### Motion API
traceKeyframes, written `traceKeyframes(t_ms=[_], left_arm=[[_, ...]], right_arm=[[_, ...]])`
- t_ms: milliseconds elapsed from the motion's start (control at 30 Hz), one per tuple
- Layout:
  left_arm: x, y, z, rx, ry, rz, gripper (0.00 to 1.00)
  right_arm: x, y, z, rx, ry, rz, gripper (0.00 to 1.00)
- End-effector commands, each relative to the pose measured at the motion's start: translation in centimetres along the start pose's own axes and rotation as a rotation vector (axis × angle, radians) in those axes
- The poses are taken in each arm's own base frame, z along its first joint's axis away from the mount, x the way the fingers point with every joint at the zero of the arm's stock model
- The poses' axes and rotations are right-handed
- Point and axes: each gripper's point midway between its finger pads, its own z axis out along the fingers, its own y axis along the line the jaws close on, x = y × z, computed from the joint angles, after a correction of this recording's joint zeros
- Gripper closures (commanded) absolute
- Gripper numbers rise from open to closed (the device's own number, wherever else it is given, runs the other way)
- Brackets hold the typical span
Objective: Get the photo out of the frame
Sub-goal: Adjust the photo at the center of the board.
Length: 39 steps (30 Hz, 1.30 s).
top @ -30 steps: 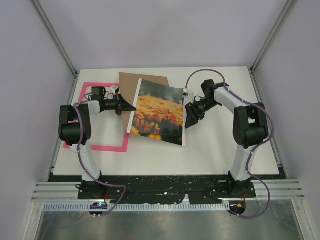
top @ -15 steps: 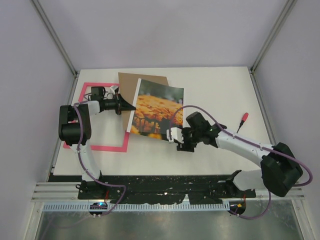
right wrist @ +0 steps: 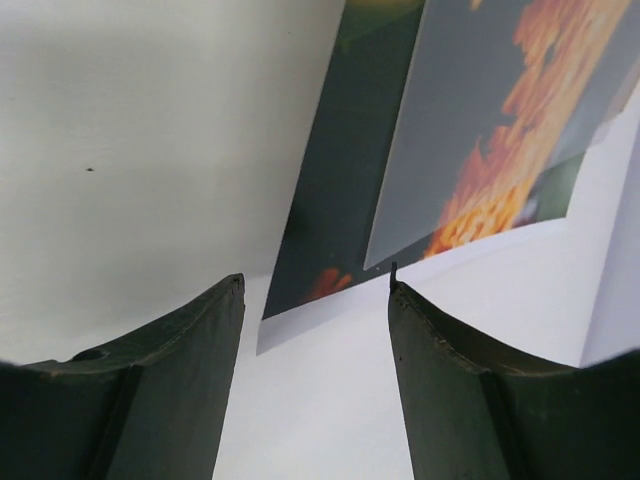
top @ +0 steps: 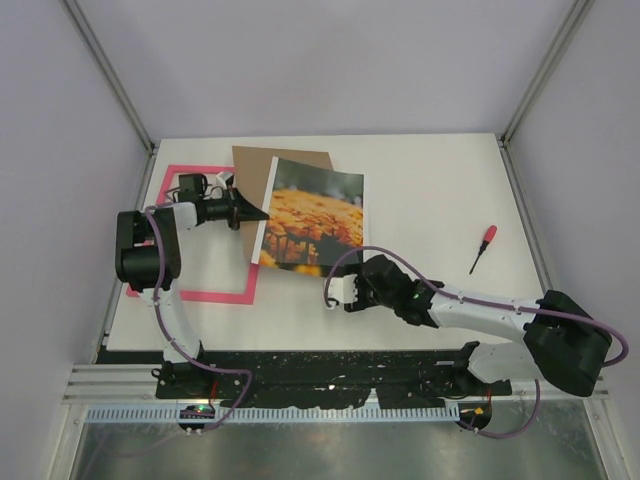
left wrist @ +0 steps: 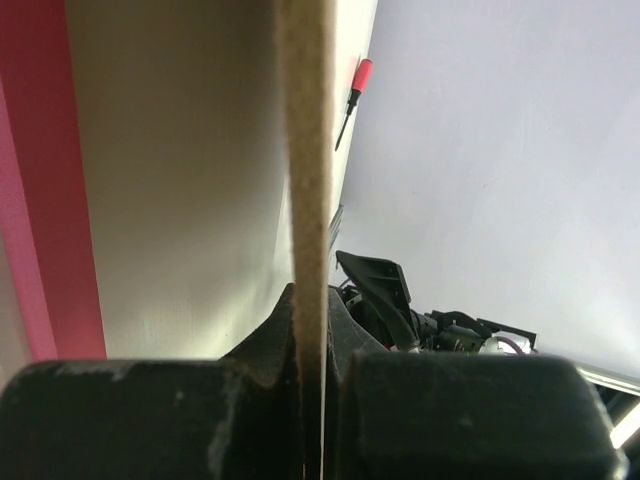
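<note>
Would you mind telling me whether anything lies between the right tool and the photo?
Nothing visible does. The right tool is open just off the near edge of the photo, with only table surface between them. The screwdriver lies well off to the right.

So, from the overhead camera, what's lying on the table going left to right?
pink frame → brown board → flower photo → red screwdriver
</note>
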Motion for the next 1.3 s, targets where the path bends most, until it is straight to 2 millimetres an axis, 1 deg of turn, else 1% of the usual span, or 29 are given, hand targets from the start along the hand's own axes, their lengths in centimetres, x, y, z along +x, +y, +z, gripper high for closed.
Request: traceKeyframes(t_ms=[0, 33, 67, 100, 133, 267, 367, 533, 567, 667, 767, 800, 833, 867, 1067, 1100, 1267], left_arm=[[0.1, -3.6, -1.4, 0.091, 0.013, 0.110, 1.00], [0.0, -3.6, -1.4, 0.091, 0.011, 0.109, 1.00], [0.0, -3.6, -1.5, 0.092, 0.010, 0.107, 1.00], [-0.1, -3.6, -1.5, 0.095, 0.010, 0.109, 1.00], [0.0, -3.7, -1.5, 0.097, 0.012, 0.107, 1.00], [0.0, -3.8, -1.5, 0.098, 0.009, 0.111, 1.00], [0.0, -4.0, -1.6, 0.102, 0.008, 0.115, 1.00], [-0.1, -4.0, -1.7, 0.102, 0.006, 0.115, 1.00], [0.0, -4.1, -1.7, 0.104, 0.007, 0.116, 1.00], [0.0, -4.0, -1.7, 0.105, 0.008, 0.115, 1.00], [-0.1, -3.9, -1.7, 0.104, 0.005, 0.113, 1.00], [-0.1, -3.9, -1.7, 0.105, 0.006, 0.111, 1.00], [-0.1, -4.0, -1.7, 0.107, 0.007, 0.111, 1.00], [-0.1, -4.0, -1.7, 0.107, 0.007, 0.113, 1.00], [-0.1, -4.0, -1.8, 0.109, 0.008, 0.111, 1.00], [-0.2, -4.0, -1.8, 0.107, 0.004, 0.112, 1.00], [-0.2, -4.0, -1.8, 0.109, 0.006, 0.111, 1.00]], right_arm=[[0.4, -3.6, -0.3, 0.203, 0.038, 0.007, 0.38], [0.6, -3.9, -0.4, 0.226, 0.046, 0.006, 0.39], [1.0, -3.5, -0.3, 0.224, 0.054, -0.001, 0.42], [1.0, -3.5, -0.3, 0.230, 0.049, -0.001, 0.43], [1.3, -3.1, -0.3, 0.224, 0.054, -0.004, 0.45], [1.6, -2.6, 0.0, 0.219, 0.048, -0.006, 0.48], [1.4, -2.7, 0.2, 0.227, 0.039, -0.007, 0.54], [0.6, -3.9, 0.1, 0.280, 0.002, -0.002, 0.60], [0.5, -4.1, 0.1, 0.287, -0.001, -0.002, 0.63], [0.2, -4.3, -0.2, 0.297, -0.012, -0.003, 0.68], [0.3, -4.1, -0.2, 0.283, -0.011, -0.009, 0.80], [0.3, -4.0, -0.3, 0.277, -0.011, -0.010, 0.82], [0.3, -3.9, -0.3, 0.270, -0.010, -0.014, 0.89], [0.3, -3.7, -0.3, 0.263, -0.012, -0.017, 0.92], [0.4, -3.0, -1.0, 0.232, -0.023, -0.058, 0.92], [0.7, -2.7, -1.0, 0.216, -0.016, -0.067, 0.92], [1.7, -1.9, -1.2, 0.170, -0.009, -0.056, 0.92]])
